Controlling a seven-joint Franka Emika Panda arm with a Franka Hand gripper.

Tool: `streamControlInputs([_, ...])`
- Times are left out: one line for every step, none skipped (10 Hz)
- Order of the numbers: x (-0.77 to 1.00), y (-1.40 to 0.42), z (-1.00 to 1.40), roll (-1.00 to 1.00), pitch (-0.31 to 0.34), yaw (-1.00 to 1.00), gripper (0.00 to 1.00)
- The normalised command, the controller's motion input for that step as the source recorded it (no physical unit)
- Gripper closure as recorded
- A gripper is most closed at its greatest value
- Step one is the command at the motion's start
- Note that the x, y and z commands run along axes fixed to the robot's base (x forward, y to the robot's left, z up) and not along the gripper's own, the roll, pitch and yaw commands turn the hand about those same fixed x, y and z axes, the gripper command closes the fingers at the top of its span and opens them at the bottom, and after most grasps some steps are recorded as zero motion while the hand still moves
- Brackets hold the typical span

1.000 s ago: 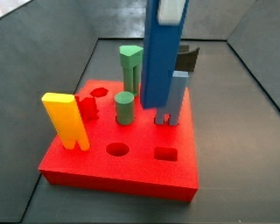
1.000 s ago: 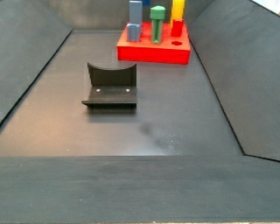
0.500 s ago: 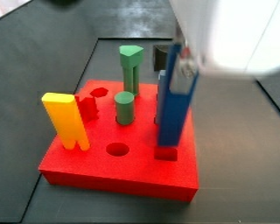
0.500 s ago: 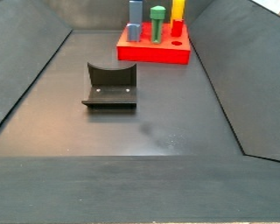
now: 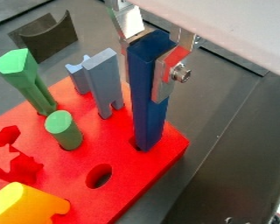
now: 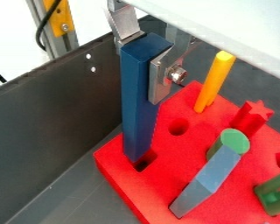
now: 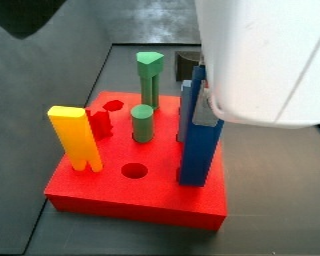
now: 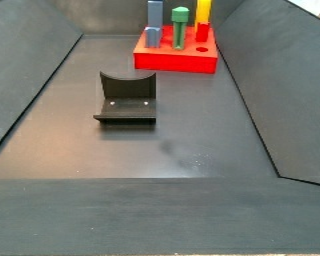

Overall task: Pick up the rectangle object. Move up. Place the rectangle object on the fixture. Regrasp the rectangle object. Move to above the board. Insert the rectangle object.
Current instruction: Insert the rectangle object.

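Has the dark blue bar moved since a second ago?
Yes. In a side view the dark blue bar, held by the claw, has come down toward the red board; its lower end is now at the edge of the square hole.

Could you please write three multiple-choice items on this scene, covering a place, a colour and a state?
1. Where is the lower end of the bar?
A. at the edge of a hole of the board
B. on the fixture
C. on the floor

2. What colour is the two-legged block at the board's near corner in a side view?
A. green
B. yellow
C. red

3. How is the hand?
A. open above the fixture
B. shut on the bar
C. holding a green peg

Answers: 1 A, both wrist views show the bar at the edge of a hole; 2 B, the yellow block; 3 B, silver fingers clamp the bar's top.
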Motion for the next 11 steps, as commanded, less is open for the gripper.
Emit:
streamControlInputs([0.33,0.2,-0.08,0.04,-0.111,-0.2,1.0])
streamControlInputs([0.27,0.18,-0.07,0.05,-0.079,-0.17,1.0])
streamControlInputs([0.0,0.1,-0.07,0.03,-0.046,-0.06,1.0])
streamControlInputs([-0.28,0.0,-0.08,0.04,-0.047,0.0,1.0])
streamControlInputs([-0.25,-0.17,-0.07,0.06,-0.03,0.0,1.0])
streamControlInputs([-0.22,-0.1,-0.09,0.04,0.0,0.0,1.0])
streamControlInputs([-0.24,0.0,-0.11,0.03,0.0,0.0,1.0])
streamControlInputs([-0.07,0.03,-0.16,0.04,0.0,0.01,1.0])
streamControlInputs([0.0,0.11,-0.18,0.03,-0.031,0.1,1.0])
streamControlInputs([0.08,0.13,-0.23,0.03,-0.061,0.15,1.0])
streamControlInputs([0.34,0.01,-0.33,0.05,-0.139,0.13,1.0])
